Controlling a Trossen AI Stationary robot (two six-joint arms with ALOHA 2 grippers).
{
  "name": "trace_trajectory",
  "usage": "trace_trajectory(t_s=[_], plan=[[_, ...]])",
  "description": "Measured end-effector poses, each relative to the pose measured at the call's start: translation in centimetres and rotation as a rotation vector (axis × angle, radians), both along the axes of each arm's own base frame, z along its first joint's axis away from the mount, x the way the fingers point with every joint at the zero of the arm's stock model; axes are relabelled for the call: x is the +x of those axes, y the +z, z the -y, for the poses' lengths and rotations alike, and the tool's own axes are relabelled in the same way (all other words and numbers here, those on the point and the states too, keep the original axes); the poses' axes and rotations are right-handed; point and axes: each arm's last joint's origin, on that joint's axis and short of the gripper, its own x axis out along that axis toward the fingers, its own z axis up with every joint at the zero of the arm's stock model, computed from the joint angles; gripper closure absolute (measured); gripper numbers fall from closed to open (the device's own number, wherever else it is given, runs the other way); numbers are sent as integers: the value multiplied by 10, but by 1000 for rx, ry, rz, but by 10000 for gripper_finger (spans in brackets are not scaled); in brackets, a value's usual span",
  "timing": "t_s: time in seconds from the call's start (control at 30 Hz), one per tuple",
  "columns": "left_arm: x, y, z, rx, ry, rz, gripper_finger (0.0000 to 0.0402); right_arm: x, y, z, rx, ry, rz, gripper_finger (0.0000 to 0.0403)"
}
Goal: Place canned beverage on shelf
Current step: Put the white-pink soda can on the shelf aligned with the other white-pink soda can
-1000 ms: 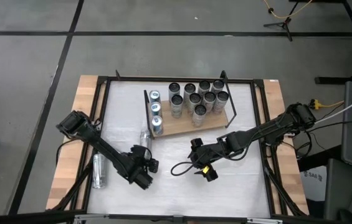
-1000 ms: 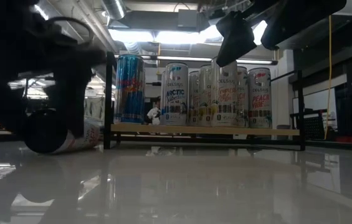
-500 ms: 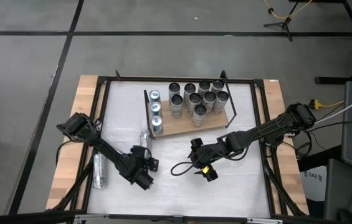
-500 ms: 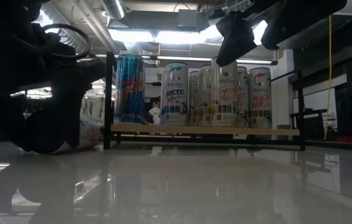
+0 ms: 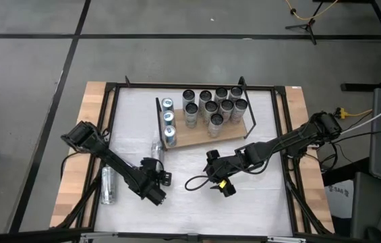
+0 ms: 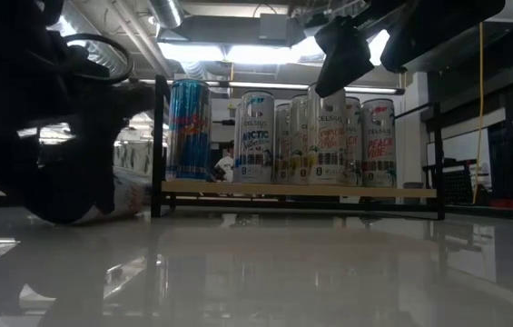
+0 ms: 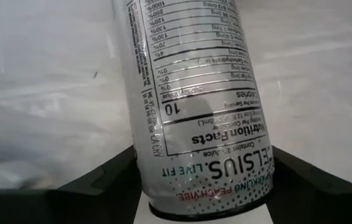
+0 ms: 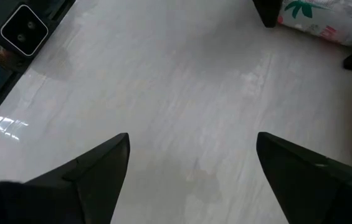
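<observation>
My left fingers [image 7: 200, 186] sit one on each side of a can [image 7: 191, 99] lying on its side on the white surface [image 5: 257, 196], near and left of the shelf [image 5: 200, 137]. They flank it without my being able to say they press it yet: spread around it, not clearly pinching. In my left wrist view the can's long axis runs straight away from me, its label running lengthwise, so I straddle one end and the rest of its body points outward.

From above, my left gripper [image 5: 154, 189] is low at the near left, and the can runs from it toward the shelf's left wire end. My left arm is plainly the nearer one. My right fingers [image 8: 188, 168] hang spread and empty over bare surface near the middle, in front of the shelf.

The shelf's right half is crowded with upright cans [image 5: 214, 106], and a row stands along its left end; board shows bare along the near edge. Another can [image 5: 106, 185] lies near the surface's left rim, just beside my arm, so I judge swinging room there is tight.
</observation>
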Motion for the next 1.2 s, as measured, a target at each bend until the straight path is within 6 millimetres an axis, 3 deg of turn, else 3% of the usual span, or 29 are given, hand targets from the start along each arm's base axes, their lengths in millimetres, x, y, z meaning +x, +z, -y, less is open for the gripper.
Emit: trace_trajectory(t_s=[0.27, 0.73, 0.87, 1.2], plan=[[-8, 31, 0, -121, -74, -2, 153, 0, 0, 0, 1, 0, 1, 59], [-32, 101, -12, -542, -288, -6, 154, 8, 9, -3, 47, 0, 122, 59], [-36, 112, -16, -688, -305, -31, 153, 12, 13, -5, 67, 0, 176, 59], [-31, 117, -22, -1137, -379, -204, 152, 13, 14, -5, 73, 0, 190, 59]])
